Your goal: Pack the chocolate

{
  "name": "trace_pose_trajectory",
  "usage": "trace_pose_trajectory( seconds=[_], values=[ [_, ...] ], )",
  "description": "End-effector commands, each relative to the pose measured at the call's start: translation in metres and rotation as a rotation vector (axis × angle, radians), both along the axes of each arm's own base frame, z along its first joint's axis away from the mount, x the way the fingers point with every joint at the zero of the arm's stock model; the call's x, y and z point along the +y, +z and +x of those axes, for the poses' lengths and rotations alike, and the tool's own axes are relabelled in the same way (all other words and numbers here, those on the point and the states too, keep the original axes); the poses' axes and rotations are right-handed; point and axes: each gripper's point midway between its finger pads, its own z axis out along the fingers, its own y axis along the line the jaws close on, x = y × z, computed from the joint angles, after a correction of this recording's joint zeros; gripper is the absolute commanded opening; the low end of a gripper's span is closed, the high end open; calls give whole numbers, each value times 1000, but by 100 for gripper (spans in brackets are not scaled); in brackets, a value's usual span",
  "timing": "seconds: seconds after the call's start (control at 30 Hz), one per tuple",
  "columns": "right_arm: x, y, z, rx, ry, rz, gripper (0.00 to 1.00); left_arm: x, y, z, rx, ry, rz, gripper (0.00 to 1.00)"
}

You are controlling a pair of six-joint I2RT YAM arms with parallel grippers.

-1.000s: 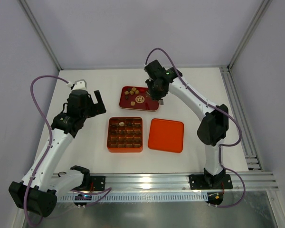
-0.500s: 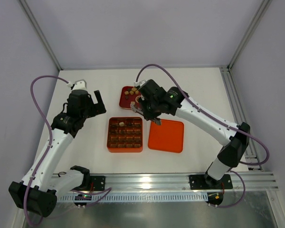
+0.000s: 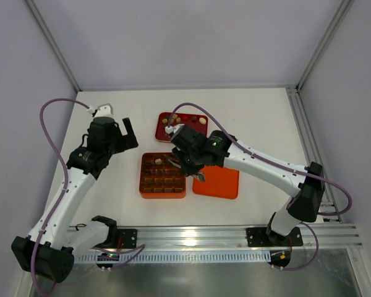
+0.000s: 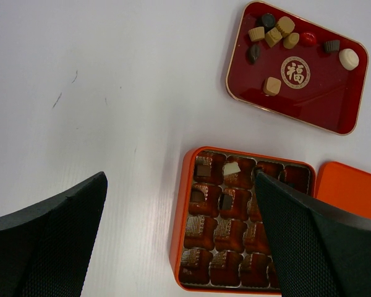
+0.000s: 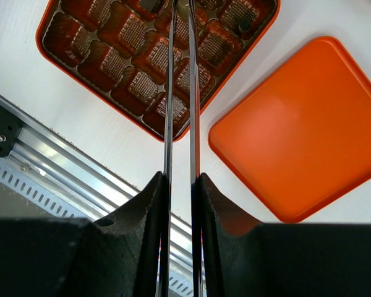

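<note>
Loose chocolate (image 4: 272, 37) lies on the dark red tray (image 4: 315, 105) at the back, seen again as chocolate (image 3: 173, 116) from above. A few pieces (image 4: 232, 168) sit in back cells of the orange grid box (image 3: 141, 179). My right gripper (image 5: 180, 182) is shut on thin metal tongs (image 5: 168, 93), whose blades reach over the box (image 5: 108, 59). The tips run out of the right wrist view, so I cannot tell if they hold a piece. The right gripper (image 3: 188, 162) hovers above the box's right half. My left gripper (image 4: 179, 179) is open and empty, hanging high to the left as gripper (image 3: 125, 137).
The flat orange lid (image 3: 216, 179) lies right of the box, also visible as lid (image 5: 297, 130). An aluminium rail (image 3: 191, 238) runs along the near edge. Grey walls close the table at the back and sides.
The right arm has swung from over the red tray toward the near left and now holds the tongs over the orange box. The left arm has not moved.
</note>
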Motion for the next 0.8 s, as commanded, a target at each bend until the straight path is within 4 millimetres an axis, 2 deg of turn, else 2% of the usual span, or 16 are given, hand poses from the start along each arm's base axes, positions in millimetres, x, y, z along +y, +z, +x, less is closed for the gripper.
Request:
trace_pose_trajectory(
  seconds=[0.0, 0.27, 0.67, 0.77],
  values=[
    [17, 9, 2, -32, -8, 63, 25, 1, 9, 5, -46, 10, -15, 100],
    [19, 0, -5, -18, 1, 43, 25, 1, 10, 5, -48, 10, -14, 100],
    [17, -6, -6, -16, 3, 29, 27, 2, 9, 4, -46, 10, -15, 99],
    [17, -6, -7, -13, 3, 31, 31, 2, 8, 5, -45, 10, -14, 100]
  ],
)
